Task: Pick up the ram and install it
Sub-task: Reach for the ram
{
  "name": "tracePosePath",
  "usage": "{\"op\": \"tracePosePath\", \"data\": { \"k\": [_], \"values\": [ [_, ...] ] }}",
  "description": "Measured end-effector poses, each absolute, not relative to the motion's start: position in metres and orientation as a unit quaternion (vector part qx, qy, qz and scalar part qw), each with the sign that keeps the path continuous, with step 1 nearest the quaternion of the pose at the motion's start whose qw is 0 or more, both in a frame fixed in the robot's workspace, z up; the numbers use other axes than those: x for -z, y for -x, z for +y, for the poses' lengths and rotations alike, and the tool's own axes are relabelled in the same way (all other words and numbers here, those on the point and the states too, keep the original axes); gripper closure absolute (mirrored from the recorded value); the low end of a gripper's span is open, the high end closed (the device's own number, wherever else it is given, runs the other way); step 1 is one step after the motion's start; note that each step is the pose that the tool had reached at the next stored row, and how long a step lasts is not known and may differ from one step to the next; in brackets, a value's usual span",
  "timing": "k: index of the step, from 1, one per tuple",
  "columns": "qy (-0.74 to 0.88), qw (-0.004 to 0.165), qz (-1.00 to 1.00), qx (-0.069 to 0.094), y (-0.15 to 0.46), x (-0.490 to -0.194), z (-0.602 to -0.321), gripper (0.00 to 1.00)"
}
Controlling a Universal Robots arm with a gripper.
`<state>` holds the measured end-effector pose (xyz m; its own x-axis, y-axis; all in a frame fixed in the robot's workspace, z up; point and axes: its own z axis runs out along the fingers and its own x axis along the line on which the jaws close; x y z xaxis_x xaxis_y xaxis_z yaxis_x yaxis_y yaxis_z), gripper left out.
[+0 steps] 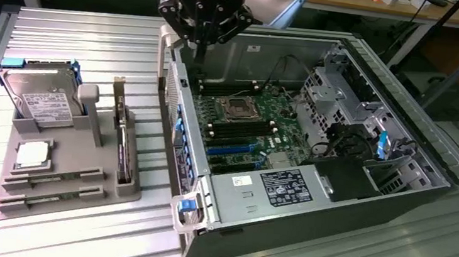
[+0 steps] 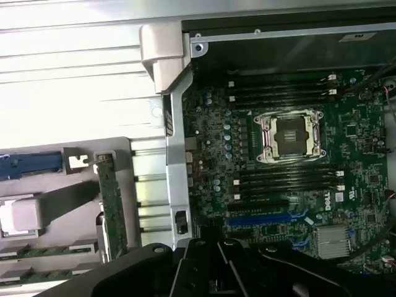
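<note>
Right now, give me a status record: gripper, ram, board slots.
gripper: shut, nothing visibly held, over the case's far corner, tray side
ram: two sticks lying in holder tray slots
holder tray: beside the case, on the exterior view's left
memory slots: appear empty
CPU socket: empty

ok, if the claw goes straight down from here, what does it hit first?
Probably the memory slots at the edge of the motherboard, just inside the computer case. The claw hangs close to the case wall, though, and depth is unclear, so it could clip that wall first.
</note>
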<state>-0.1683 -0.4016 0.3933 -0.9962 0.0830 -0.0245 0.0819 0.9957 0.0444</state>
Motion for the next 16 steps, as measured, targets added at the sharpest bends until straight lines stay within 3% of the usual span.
{"op": "tracePosePath", "data": {
  "k": [16],
  "values": [
    [-0.041,0.013,0.999,-0.022,0.336,-0.393,-0.422,0.90]
  ]
}}
